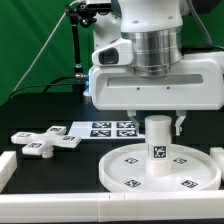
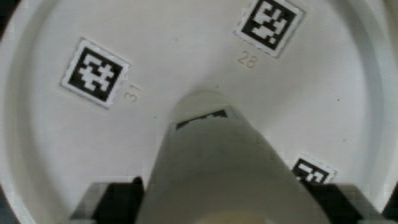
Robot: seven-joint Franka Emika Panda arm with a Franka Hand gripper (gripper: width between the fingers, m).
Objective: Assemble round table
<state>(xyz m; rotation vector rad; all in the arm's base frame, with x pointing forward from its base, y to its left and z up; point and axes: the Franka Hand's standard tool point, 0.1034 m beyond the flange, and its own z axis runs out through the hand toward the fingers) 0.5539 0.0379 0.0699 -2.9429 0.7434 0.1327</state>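
Note:
The large rimmed round disc [image 1: 160, 170] lies on the black table at the front right, tags facing up. The short thick cylinder leg [image 1: 158, 146] stands upright at the disc's middle. My gripper [image 1: 158, 122] hangs straight above it and is shut on the leg's top. In the wrist view the leg [image 2: 210, 150] runs down between my two black fingers [image 2: 121, 200] to the disc [image 2: 160, 50]. The cross-shaped foot piece [image 1: 45, 140] lies flat at the exterior view's left, apart from the disc.
The marker board [image 1: 108, 128] lies behind the disc. A plain white bar [image 1: 5, 170] runs along the exterior view's left edge and another [image 1: 110, 205] along the front. A black stand with cables rises at the back left.

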